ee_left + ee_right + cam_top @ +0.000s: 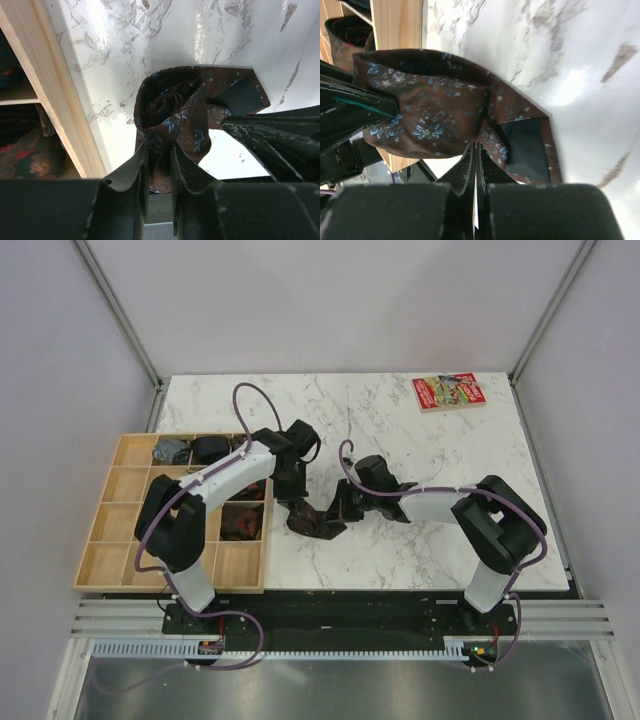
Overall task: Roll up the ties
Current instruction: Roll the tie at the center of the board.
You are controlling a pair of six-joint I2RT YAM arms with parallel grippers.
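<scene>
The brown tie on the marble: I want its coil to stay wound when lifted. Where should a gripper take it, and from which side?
Pinch across the coiled body of the tie, squeezing its opposite curved sides, coming end-on to the spiral face in the left wrist view. Leave the tail end, lying flat on the table with its dark lining up: pulling there would likely unwind it.

glossy marble-look table (pixel 210 30), soft cloth tie (pixel 175 110), wooden tray (pixel 55 90).

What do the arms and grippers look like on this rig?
Both alike: left arm and right arm have white links, bulky black joints, a purple cable looping along each. The left gripper and right gripper are black, two tapered fingers, scuffed.
</scene>
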